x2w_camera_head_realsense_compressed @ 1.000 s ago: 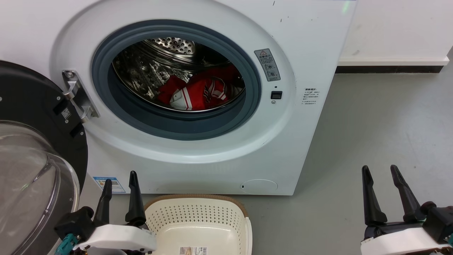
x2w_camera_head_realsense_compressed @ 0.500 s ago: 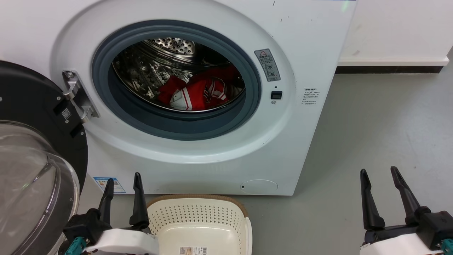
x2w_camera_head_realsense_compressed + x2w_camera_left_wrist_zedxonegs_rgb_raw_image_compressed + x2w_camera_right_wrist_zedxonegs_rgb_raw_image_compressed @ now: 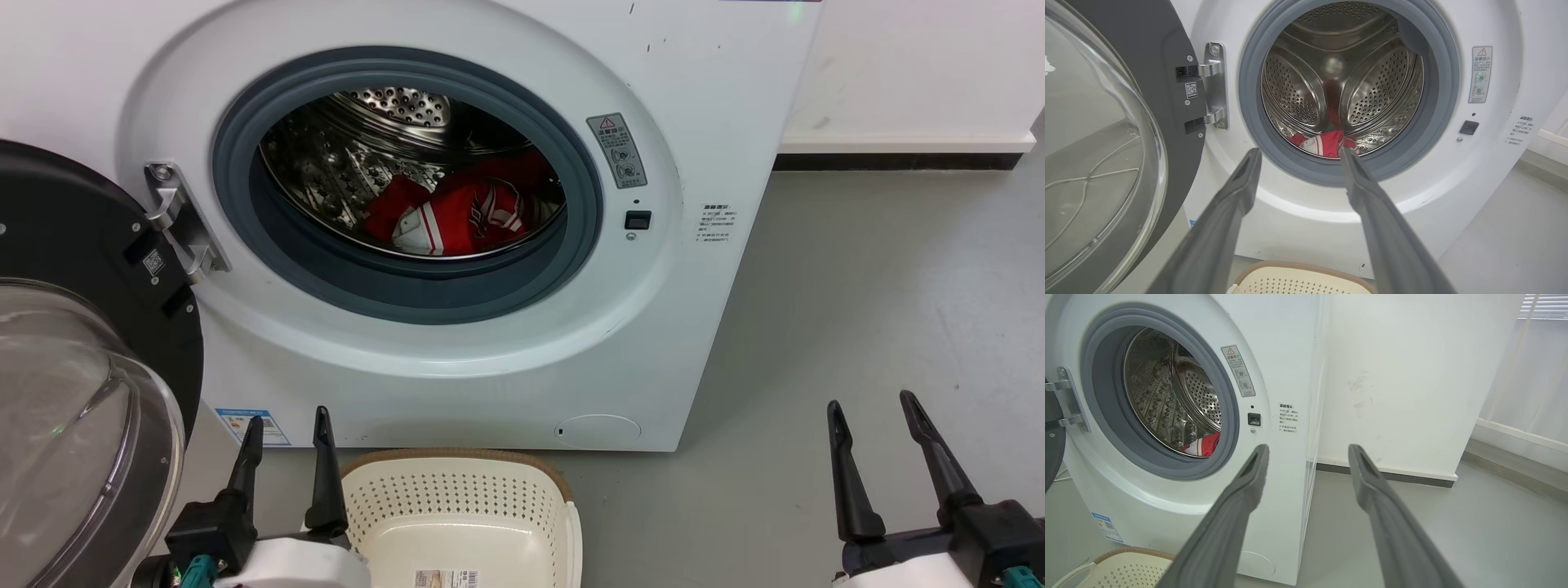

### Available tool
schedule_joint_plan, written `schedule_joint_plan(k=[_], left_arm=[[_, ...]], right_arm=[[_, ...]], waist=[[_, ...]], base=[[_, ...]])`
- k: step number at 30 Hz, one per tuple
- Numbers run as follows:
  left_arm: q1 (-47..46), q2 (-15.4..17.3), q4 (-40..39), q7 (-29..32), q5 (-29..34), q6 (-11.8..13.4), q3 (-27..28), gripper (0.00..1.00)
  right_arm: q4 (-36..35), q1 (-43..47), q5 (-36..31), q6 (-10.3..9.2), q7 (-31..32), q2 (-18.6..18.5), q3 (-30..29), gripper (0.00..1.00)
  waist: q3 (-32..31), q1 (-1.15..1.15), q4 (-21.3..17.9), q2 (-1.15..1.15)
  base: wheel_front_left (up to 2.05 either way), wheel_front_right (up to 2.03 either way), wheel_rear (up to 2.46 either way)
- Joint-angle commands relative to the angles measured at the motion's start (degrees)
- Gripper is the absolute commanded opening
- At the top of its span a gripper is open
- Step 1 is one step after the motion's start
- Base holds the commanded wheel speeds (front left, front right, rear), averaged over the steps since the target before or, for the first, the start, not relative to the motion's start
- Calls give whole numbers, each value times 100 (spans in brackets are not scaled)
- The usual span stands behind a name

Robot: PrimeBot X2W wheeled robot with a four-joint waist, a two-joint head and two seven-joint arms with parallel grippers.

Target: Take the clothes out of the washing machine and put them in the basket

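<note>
The white washing machine [image 3: 718, 106] stands with its round door [image 3: 73, 343] swung open to the left. Red clothes [image 3: 465, 214] with white trim lie at the bottom of the steel drum, also seen as red clothes [image 3: 1327, 143] and clothes [image 3: 1204, 445]. The cream basket [image 3: 457, 490] with a brown rim sits on the floor in front of the machine, with nothing in the part I can see. My left gripper [image 3: 288, 425] hangs open just left of the basket. My right gripper [image 3: 871, 408] is open over the floor at the lower right. Both hold nothing.
Grey floor [image 3: 882, 286] stretches to the right of the machine, ending at a white wall with a dark baseboard [image 3: 898, 159]. The open door's glass bowl [image 3: 1094, 143] bulges out on the left, close to my left arm.
Both grippers have sunk a little lower in the head view; the left one also shifted slightly right. Clothes, machine and basket have not moved.
</note>
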Motion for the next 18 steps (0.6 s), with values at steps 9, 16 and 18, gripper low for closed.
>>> schedule_joint_plan(k=[9, 16, 18], left_arm=[[79, 10, 35, -102, 260, 70, -14, 100], [76, 10, 74, -97, 270, 70, -2, 100], [81, 10, 82, -97, 285, 82, -1, 100]], right_arm=[[27, 133, -163, -2, -92, -6, 24, 100], [125, 118, -71, -2, -91, -6, 14, 100], [146, 115, -40, -2, -91, -6, 15, 100]], waist=[[-10, 0, 1, 0], [-19, 0, -5, 0], [-20, 0, -10, 0]], base=[[0, 0, 0], [0, 0, 0], [0, 0, 0]])
